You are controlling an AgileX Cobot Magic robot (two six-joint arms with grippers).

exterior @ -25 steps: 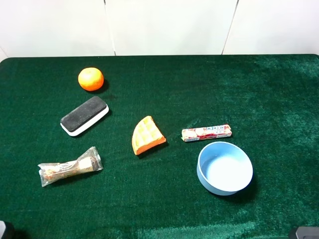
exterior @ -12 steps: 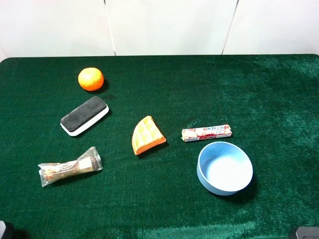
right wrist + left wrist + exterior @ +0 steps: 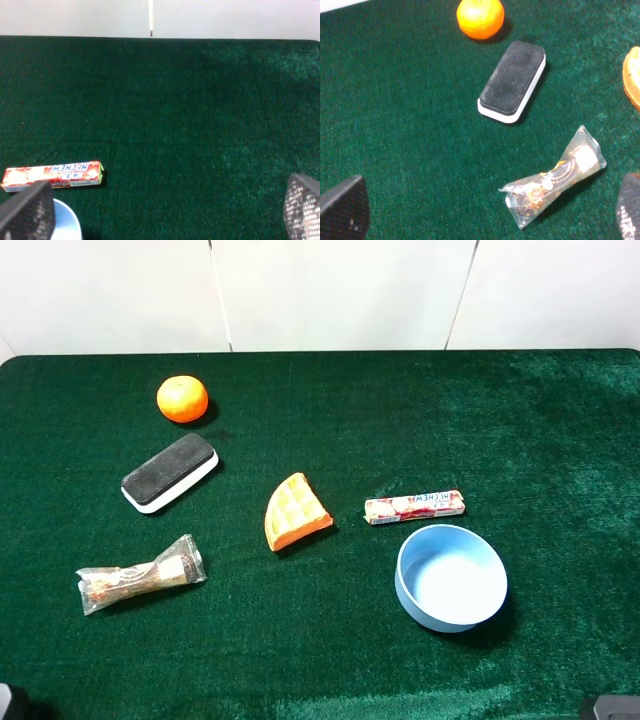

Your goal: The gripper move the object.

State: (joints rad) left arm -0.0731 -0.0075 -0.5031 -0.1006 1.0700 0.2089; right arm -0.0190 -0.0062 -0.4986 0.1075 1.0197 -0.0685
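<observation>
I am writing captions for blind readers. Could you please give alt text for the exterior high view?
A light blue bowl sits empty on a green table, just below a candy stick. To the left lie an orange waffle wedge, a black eraser, an orange fruit and a wrapped snack.

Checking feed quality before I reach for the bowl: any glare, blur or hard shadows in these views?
Exterior high: sharp, even light; sheen on the cloth at right, a soft shadow by the bowl. Left wrist: objects crisp, fingertips blurred at the edges. Right wrist: candy legible, the bowl only a sliver, fingertips blurred.
</observation>
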